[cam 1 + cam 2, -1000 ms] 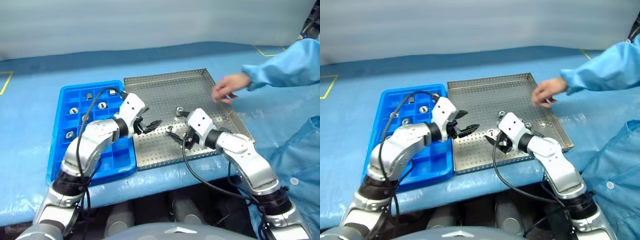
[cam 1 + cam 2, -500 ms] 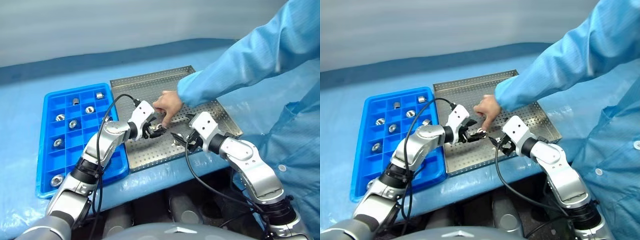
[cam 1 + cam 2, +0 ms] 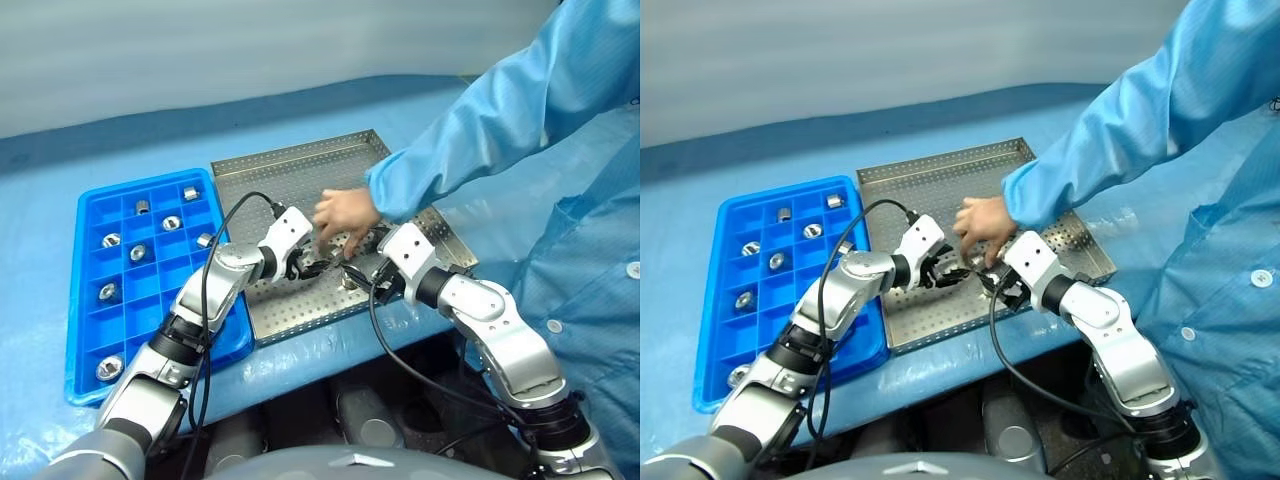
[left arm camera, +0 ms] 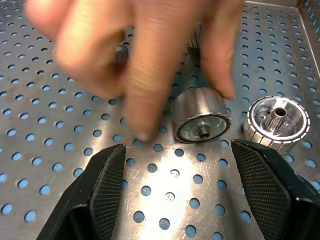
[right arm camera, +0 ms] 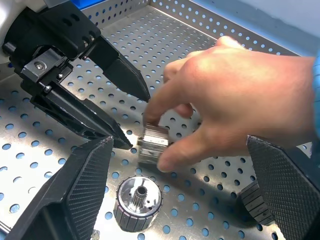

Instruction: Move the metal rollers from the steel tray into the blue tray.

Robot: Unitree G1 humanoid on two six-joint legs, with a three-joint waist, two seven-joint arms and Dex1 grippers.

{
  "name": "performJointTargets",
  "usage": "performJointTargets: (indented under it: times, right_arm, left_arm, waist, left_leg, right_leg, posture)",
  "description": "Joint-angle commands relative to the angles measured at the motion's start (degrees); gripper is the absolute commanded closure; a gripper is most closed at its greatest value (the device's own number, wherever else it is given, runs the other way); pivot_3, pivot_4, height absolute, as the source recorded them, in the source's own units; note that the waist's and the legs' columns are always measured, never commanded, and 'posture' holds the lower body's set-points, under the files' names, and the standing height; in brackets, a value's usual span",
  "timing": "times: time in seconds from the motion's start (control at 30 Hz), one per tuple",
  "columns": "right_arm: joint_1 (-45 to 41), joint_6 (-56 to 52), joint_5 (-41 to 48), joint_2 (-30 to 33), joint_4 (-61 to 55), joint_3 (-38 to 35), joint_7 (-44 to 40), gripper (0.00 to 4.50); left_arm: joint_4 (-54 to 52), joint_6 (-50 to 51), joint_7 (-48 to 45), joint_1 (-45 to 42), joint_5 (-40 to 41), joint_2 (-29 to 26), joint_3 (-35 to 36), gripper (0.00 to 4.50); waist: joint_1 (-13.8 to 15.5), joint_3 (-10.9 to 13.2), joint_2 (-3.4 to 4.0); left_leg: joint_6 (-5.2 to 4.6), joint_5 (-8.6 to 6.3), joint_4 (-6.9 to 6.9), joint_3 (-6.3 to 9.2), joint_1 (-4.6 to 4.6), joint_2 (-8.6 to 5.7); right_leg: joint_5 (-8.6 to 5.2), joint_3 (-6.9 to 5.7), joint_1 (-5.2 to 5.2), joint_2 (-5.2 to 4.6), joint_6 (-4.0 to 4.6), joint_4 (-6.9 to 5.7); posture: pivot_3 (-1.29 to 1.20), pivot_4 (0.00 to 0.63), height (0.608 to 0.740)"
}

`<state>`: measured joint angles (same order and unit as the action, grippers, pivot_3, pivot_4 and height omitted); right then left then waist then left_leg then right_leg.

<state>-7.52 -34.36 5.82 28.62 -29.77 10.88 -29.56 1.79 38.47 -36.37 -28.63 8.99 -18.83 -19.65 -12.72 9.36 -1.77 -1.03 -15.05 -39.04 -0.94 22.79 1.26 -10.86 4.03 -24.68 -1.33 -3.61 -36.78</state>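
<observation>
The steel tray (image 3: 290, 175) lies at the middle of the table, with the blue tray (image 3: 84, 300) to its left. Several metal rollers (image 3: 171, 222) sit in the blue tray's compartments. My left gripper (image 4: 178, 150) hangs open just above the steel tray's floor. A roller (image 4: 201, 120) on its side, held by a person's fingers, lies right ahead of its fingers. Beside that one stands another roller (image 4: 278, 122), upright. My right gripper (image 5: 180, 145) is open and faces the left one across the same roller (image 5: 152, 142). An upright roller (image 5: 138, 202) stands close in front of it.
A person's hand (image 3: 345, 213) in a light blue sleeve (image 3: 470, 140) reaches in from the right, over the steel tray and between my two grippers. The person stands at the table's right side. Blue cloth covers the table around both trays.
The person's hand came from the tray's far right to between my grippers and holds a roller there. My left gripper sank toward the tray floor. The camera turned right.
</observation>
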Motion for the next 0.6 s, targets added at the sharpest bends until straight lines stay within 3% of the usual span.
performJointTargets:
  times: [0.03,0.6]
  right_arm:
    - [-0.66,1.02,-0.37,-0.28,-1.28,-0.21,0.33,0.00]
    - [-0.99,1.57,-1.39,-0.52,-0.84,0.34,-0.08,0.00]
  left_arm:
    - [-0.62,-1.21,-0.11,-0.33,-0.26,0.99,0.62,0.84]
    - [-1.98,0.27,-2.38,0.87,1.79,1.55,0.93,0.84]
  waist:
    - [-0.08,0.00,0.00]
    - [-0.67,0.00,0.00]
  left_leg:
    - [0.00,0.00,0.00,0.00,0.00,0.00]
    - [0.00,0.00,0.00,0.00,-0.01,-0.01]
  right_leg:
    - [0.00,0.00,0.00,0.00,0.00,0.00]
    - [0.01,0.02,0.00,-0.01,-0.03,-0.01]
  posture:
    - [-0.26,0.150,0.740]
    - [-0.26,0.150,0.740]
